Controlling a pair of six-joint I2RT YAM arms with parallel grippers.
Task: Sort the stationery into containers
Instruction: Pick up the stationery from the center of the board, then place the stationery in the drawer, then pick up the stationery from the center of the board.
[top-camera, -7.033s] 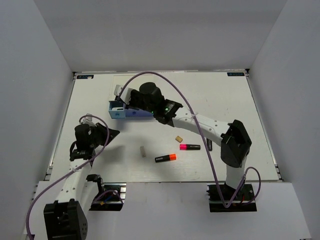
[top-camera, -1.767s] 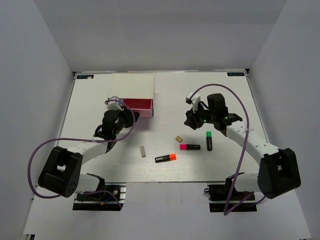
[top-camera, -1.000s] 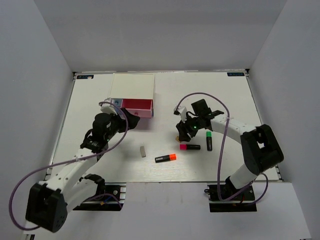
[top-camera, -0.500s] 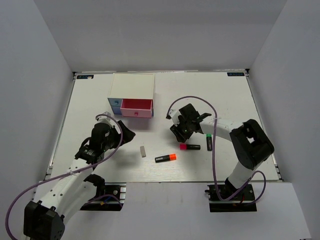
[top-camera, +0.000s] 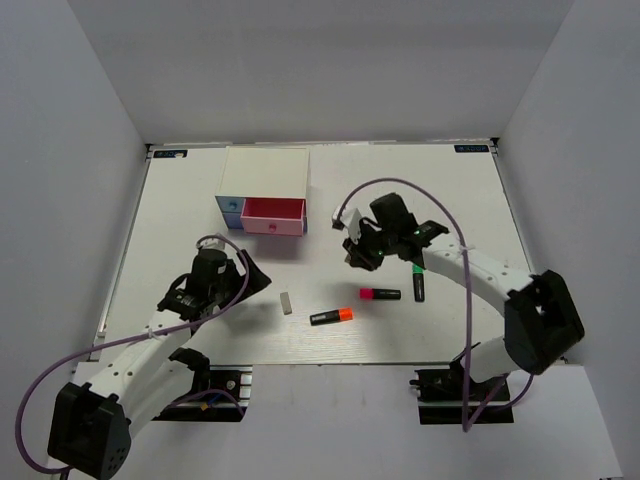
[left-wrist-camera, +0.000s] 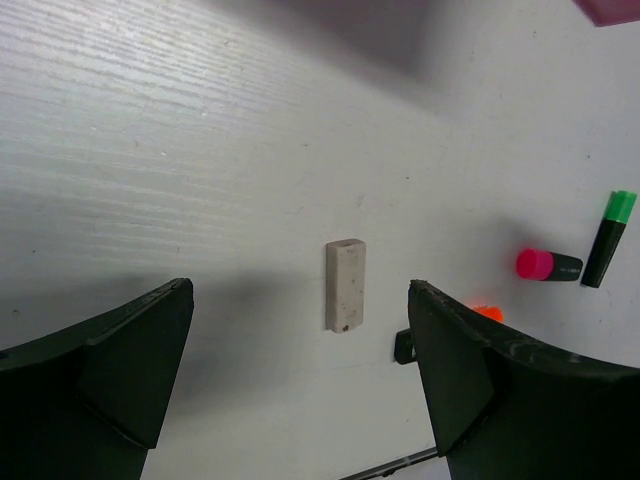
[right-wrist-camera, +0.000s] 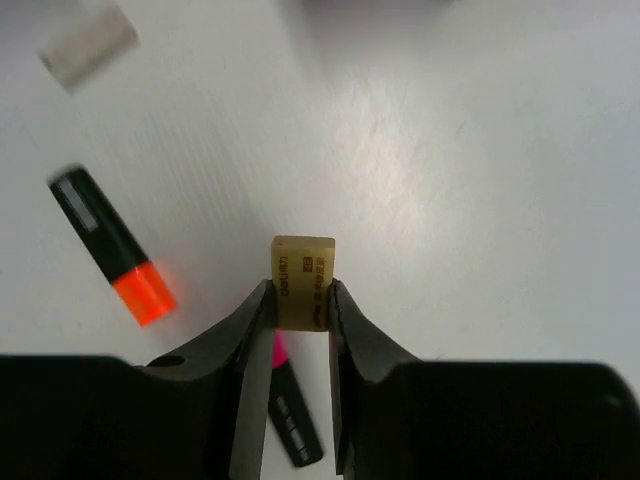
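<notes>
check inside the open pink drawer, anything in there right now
The pulled-out part of the pink drawer shows only bare pink floor, no stationery. Its rear is covered by the box's cream top.

The left arm (top-camera: 142, 350) and right arm (top-camera: 472, 268) share white links and bulky black joint housings. A purple cable (top-camera: 390, 181) arcs along each from its black base plate (top-camera: 440, 388). The fingers (left-wrist-camera: 100, 370) are matte black and wedge-shaped.

On the counter (top-camera: 450, 200), the drawer box (top-camera: 265, 185) stands back left, the eraser (top-camera: 285, 302) in front of it, three highlighters (top-camera: 380, 294) right of the eraser, a block (right-wrist-camera: 303, 270) in the right claw (right-wrist-camera: 300, 300) behind them.
</notes>
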